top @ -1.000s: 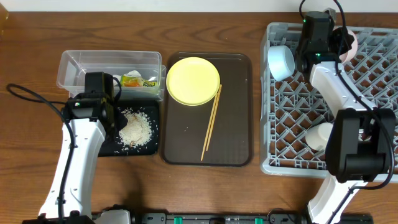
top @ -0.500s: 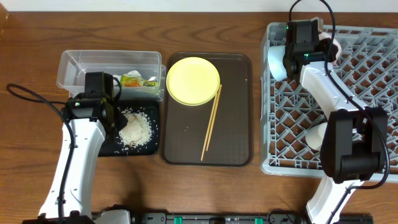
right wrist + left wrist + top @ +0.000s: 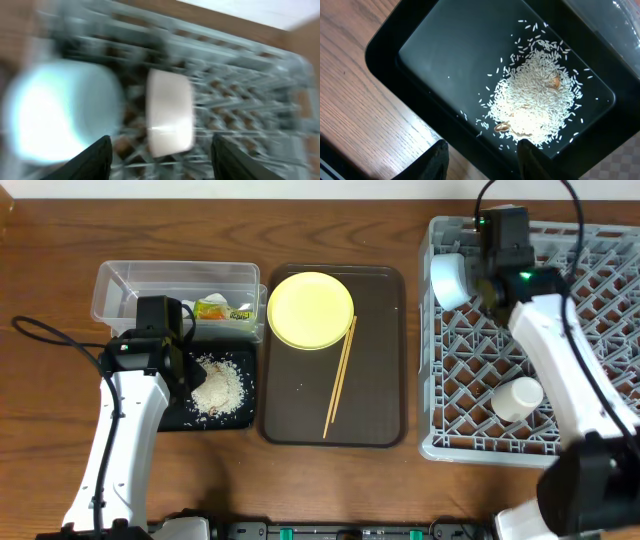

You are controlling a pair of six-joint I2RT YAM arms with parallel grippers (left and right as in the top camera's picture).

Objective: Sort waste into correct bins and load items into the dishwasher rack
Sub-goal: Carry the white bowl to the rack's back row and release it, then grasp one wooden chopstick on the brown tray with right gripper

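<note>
Rice (image 3: 535,100) heaped in black tray (image 3: 450,50) | right claw (image 3: 160,160) spread above rack (image 3: 600,300)

Loose white rice scraps (image 3: 535,102) are heaped in the shallow black tray (image 3: 445,55), just beside the clear tub (image 3: 140,284), which holds the green-and-orange wrapper (image 3: 213,309). The round yellow plate (image 3: 311,310) lies flat, the thin chopsticks (image 3: 340,376) slanting beside it. In the grey lattice rack (image 3: 600,340), the light blue bowl (image 3: 450,280) lies tipped in the far left corner, and a pale cup (image 3: 517,397) stands, apparently inverted, near the front.
</note>
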